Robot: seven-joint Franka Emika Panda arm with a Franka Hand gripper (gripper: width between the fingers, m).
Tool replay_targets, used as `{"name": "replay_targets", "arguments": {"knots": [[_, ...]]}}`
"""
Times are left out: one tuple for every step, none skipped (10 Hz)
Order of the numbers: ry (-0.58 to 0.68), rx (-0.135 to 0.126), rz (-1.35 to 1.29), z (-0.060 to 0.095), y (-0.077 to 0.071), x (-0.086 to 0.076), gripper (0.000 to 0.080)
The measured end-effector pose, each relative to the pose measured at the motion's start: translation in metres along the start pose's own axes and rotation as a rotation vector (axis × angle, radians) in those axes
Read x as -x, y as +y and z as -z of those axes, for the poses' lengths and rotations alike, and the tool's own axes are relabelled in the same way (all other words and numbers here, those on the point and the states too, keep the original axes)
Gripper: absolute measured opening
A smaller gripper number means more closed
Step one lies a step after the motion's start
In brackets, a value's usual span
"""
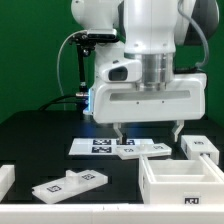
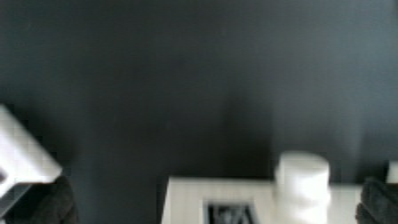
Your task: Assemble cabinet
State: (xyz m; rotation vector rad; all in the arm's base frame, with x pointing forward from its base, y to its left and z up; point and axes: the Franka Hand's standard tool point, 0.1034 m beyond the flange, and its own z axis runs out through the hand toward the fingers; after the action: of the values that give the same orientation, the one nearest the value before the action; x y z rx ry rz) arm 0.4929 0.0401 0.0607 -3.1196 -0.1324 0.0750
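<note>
The cabinet lies in loose matte white parts on the black table. An open box stands at the front on the exterior view's right. A flat panel with tags lies at the front left. A small panel lies mid-table, with a block to its right. My gripper hangs open just above the small panel, with nothing between its fingers. In the wrist view the gripper frames a white tagged part with a raised white peg. The dark fingers show at the picture's corners.
The marker board lies behind the small panel, towards the exterior view's left. Another white block sits at the far left edge. A white piece shows at the wrist view's edge. Cables hang behind the arm.
</note>
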Motion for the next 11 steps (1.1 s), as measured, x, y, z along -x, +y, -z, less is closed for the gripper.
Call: {"name": "replay_targets", "arguments": {"knots": [[0.041,0.027,0.109,-0.009,-0.002,0.015,0.0797],[0.048,0.032,0.110,-0.014,-0.008,0.026,0.0797],[0.047,0.031,0.108,-0.013,-0.007,0.024,0.0797],[0.047,0.032,0.106,-0.014,-0.006,0.024,0.0797],[0.035,0.026,0.103,-0.015,-0.006,0.028,0.0797],[-0.016,0.008,0.089,-0.017,-0.004,0.041,0.0797],[-0.064,-0.007,0.082,-0.019,-0.003,0.055,0.0797],[-0.064,-0.002,0.077,-0.023,-0.005,0.063,0.0797],[-0.063,0.005,0.076,-0.028,-0.007,0.072,0.0797],[-0.065,0.004,0.074,-0.028,-0.006,0.070,0.0797],[-0.065,0.004,0.073,-0.028,-0.006,0.070,0.0797]]}}
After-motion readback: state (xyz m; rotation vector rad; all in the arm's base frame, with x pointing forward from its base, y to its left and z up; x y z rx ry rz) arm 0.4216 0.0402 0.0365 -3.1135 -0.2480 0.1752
